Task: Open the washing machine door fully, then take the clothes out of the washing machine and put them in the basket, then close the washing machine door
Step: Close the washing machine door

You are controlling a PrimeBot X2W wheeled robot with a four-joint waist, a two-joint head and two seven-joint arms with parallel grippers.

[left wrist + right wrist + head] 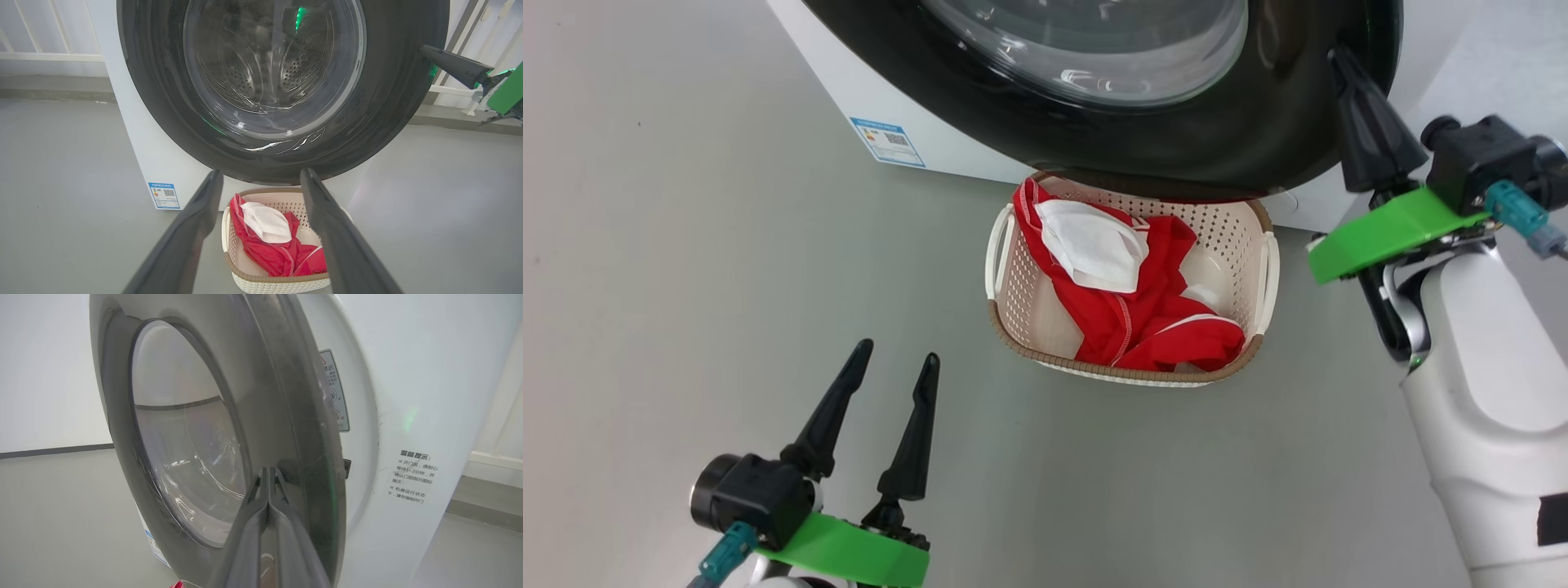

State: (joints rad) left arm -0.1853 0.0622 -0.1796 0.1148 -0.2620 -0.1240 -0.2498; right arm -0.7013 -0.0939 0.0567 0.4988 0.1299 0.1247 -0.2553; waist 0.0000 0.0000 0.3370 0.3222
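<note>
The washing machine stands at the top, and its black-rimmed door is swung almost against its front. In the right wrist view a narrow gap still shows between the door and the white front. My right gripper is shut, empty, with its tips on the door's glossy rim near that edge. Below the door sits the basket, holding the red clothes and a white cloth. Over the floor at lower left, my left gripper hangs open and empty, pointing toward the basket.
Grey floor spreads around the basket and the machine. A blue label marks the machine's lower front. White railings and a wall stand behind the machine. My right forearm rises at the right edge.
</note>
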